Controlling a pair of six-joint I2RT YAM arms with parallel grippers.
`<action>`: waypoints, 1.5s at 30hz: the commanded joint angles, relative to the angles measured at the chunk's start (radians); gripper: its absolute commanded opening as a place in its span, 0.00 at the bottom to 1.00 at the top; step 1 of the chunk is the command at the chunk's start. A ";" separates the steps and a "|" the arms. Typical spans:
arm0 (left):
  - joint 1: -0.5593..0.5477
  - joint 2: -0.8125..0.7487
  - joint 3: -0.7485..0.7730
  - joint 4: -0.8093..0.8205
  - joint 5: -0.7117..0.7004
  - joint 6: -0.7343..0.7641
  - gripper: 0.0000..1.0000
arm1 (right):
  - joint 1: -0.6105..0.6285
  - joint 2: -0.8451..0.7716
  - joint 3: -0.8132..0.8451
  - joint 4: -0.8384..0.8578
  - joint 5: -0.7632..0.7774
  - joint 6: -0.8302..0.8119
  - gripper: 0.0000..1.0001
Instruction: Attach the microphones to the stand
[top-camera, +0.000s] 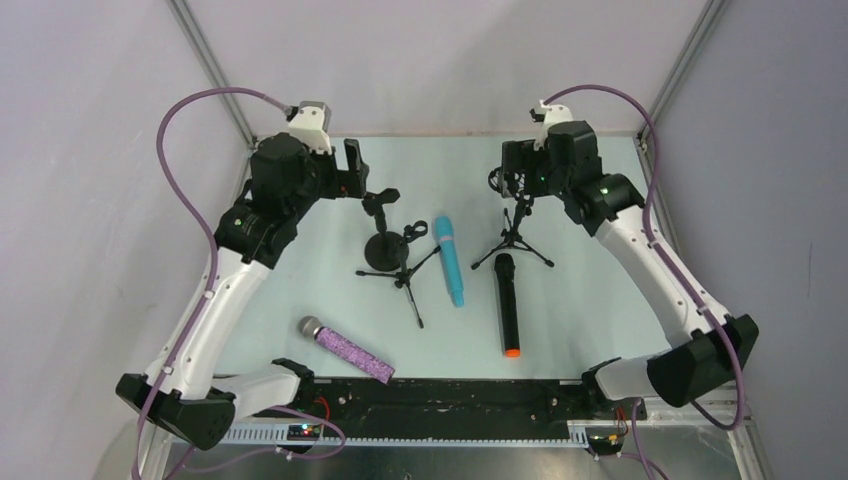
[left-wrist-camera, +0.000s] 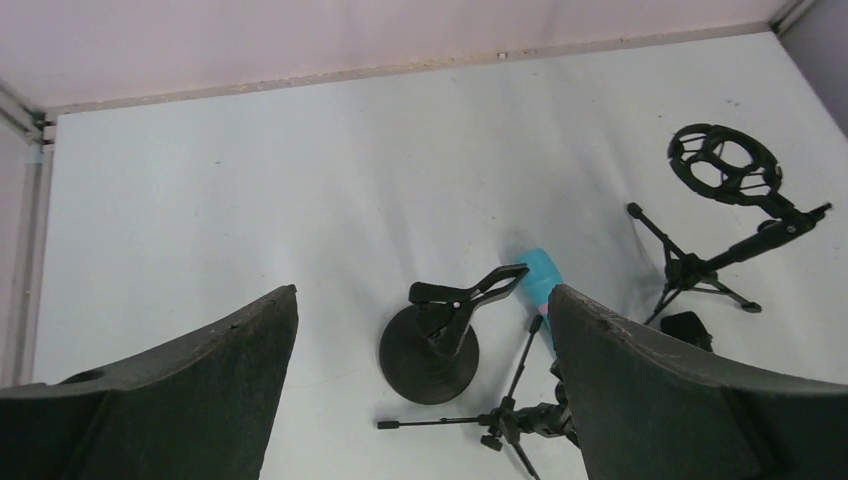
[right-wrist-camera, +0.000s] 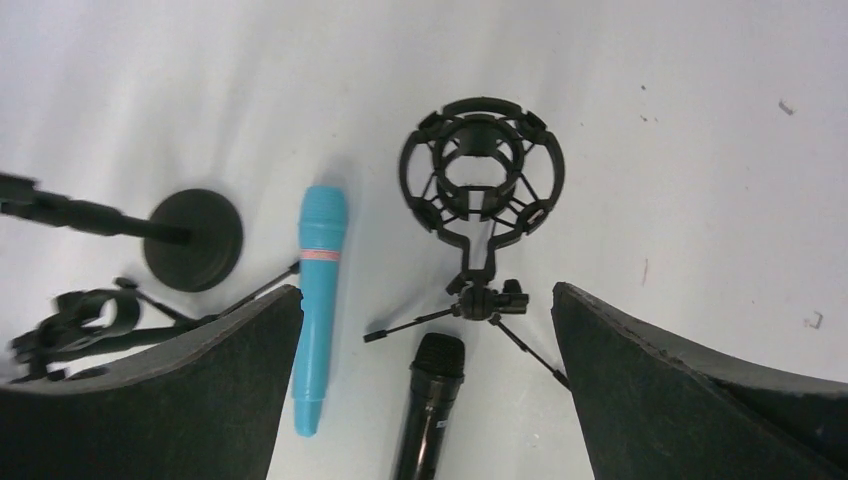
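Note:
Three microphones lie flat on the table: a purple glittery one (top-camera: 345, 348) at the near left, a light-blue one (top-camera: 449, 260) in the middle and a black one with an orange end (top-camera: 508, 303) to its right. A round-base stand (top-camera: 383, 250) with a clip (left-wrist-camera: 468, 295) stands beside a small tripod stand (top-camera: 405, 272). A second tripod (top-camera: 515, 238) carries a ring-shaped shock mount (right-wrist-camera: 482, 165). My left gripper (left-wrist-camera: 422, 295) hovers open above the round-base stand. Over the shock-mount tripod and the black microphone's head (right-wrist-camera: 437, 358), my right gripper (right-wrist-camera: 427, 290) is open. Neither holds anything.
Metal frame posts rise at the table's far corners (top-camera: 215, 70). A black rail (top-camera: 440, 395) runs along the near edge between the arm bases. The far table edge meets the wall (left-wrist-camera: 400, 70).

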 joint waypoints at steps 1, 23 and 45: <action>-0.007 -0.042 -0.010 0.028 -0.099 0.049 0.98 | 0.043 -0.083 0.050 0.013 -0.076 0.006 0.99; -0.002 -0.057 -0.030 0.030 -0.215 0.089 0.98 | 0.421 0.012 0.046 0.057 -0.502 -0.140 1.00; 0.262 -0.121 -0.125 0.078 -0.012 -0.138 0.98 | 0.781 0.373 0.045 0.140 -0.412 -0.174 0.99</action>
